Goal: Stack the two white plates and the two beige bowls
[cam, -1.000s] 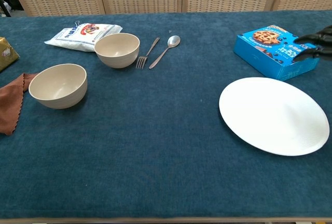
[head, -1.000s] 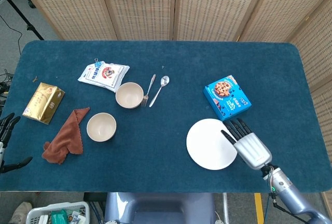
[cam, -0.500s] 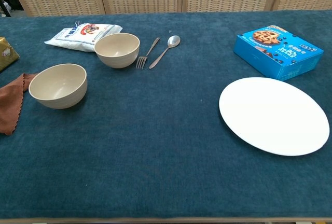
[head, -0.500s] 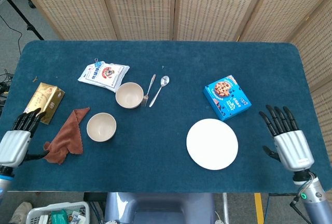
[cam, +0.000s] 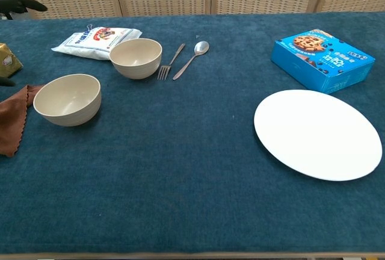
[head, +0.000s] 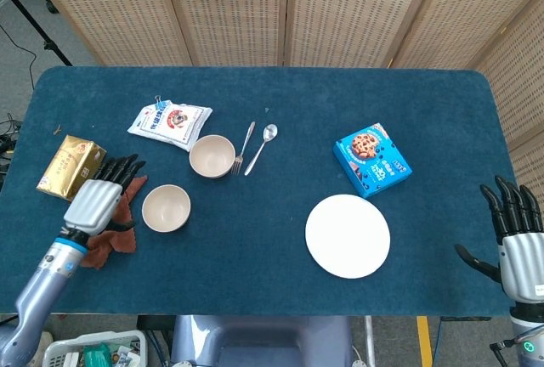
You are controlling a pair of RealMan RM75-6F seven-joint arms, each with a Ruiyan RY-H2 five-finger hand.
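Left hand (head: pixel 95 200): fingers apart, holding nothing, over the brown cloth (head: pixel 110 223).
Near bowl (head: pixel 166 207): just right of the left fingertips.
Far bowl (head: pixel 212 155): beyond them, beside the fork (head: pixel 244 148).
White plate (head: pixel 348 235): well left of the right hand (head: pixel 517 244), fingers spread, empty.

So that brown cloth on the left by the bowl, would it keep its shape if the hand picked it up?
Probably not. The brown cloth lies crumpled in folds on the table, so it looks soft and would likely droop from the left hand. It seems thin, so probably light. If pushed, it would likely bunch up on the table's fuzzy covering rather than slide.
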